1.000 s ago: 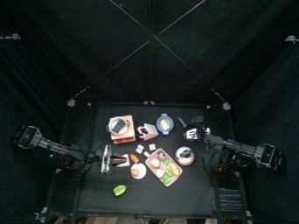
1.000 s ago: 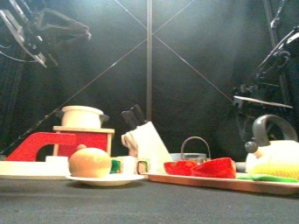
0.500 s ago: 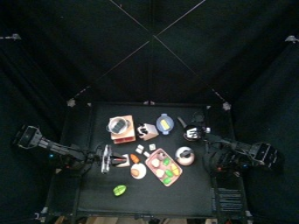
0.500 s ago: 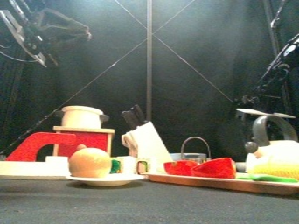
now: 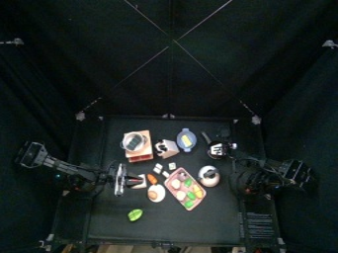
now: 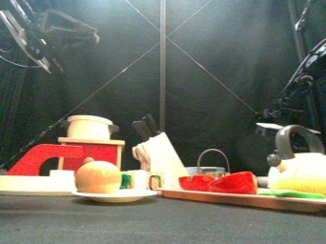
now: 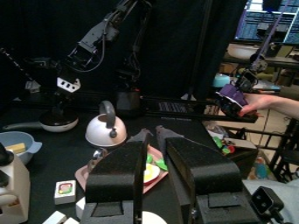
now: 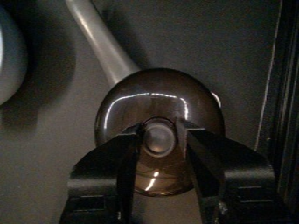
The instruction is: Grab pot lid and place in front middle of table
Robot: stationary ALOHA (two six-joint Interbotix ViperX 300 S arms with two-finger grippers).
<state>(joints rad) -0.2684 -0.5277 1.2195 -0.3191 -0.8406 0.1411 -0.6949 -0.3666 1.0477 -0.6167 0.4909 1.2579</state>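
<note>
Fingers (image 8: 117, 162) of the right gripper (image 8: 160, 131) stand one on each side of the knob (image 8: 160, 140) on the pot lid (image 8: 158, 96), close against it. From the pictures I cannot tell whether they are pressing the knob or only flanking it. The lid is a dark glass dome lying on a pan, not lifted. It sits on the table's right side, close to the edge and well back from the front middle. The pan's pale handle (image 8: 100, 44) sticks out from under the rim.

In the top view the right arm (image 5: 271, 173) reaches in over the right edge, behind the tray (image 5: 189, 188) of toy food.

The left gripper (image 7: 152, 149) hangs above the left part of the table with its fingers slightly parted and nothing between them. Its camera looks across a white kettle (image 7: 105, 129) to the far side. There, past the curtain, a person's hand (image 7: 267, 103) holds a small object.

In the front view, a plate with a round fruit (image 6: 99, 176) stands near the front edge and a knife block (image 6: 159, 152) farther back, with the kettle at the right.
</note>
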